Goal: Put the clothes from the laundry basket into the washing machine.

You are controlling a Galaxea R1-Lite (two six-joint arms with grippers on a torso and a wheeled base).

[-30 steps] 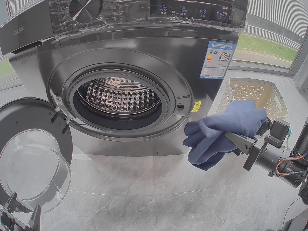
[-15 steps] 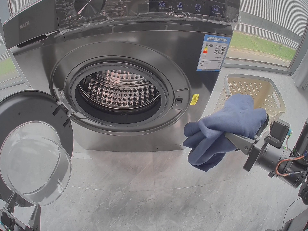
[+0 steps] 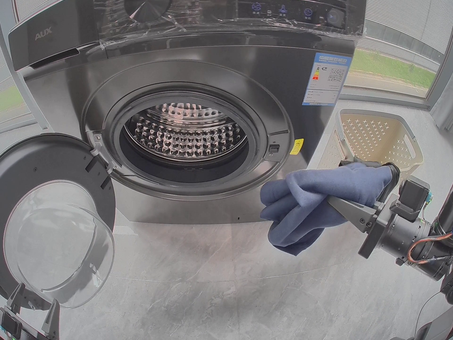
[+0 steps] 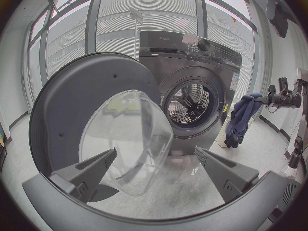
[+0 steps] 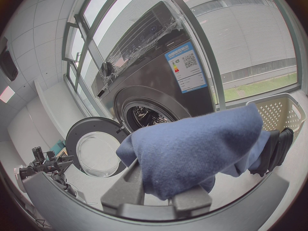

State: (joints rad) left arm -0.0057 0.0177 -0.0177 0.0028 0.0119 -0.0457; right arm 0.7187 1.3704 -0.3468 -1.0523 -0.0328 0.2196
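Head view: washing machine (image 3: 198, 67), its door (image 3: 42, 166) wide so the drum (image 3: 186, 135) can load; laundry basket (image 3: 415, 142) sits just beside. Your right gripper (image 3: 351, 192) clenches the blue garment (image 3: 306, 199) aloft before the machine; left gripper (image 3: 37, 296) fingers spread, empty.

On the washing machine (image 3: 198, 67) before me, a pale brand logo (image 3: 43, 35) sits on the drawer panel. Small lit icons (image 3: 282, 9) line the control panel. A blue-and-white energy label (image 3: 327, 79) carries coloured bars and a QR code, its print too small to read. A yellow sticker (image 3: 296, 146) sits near the door latch.
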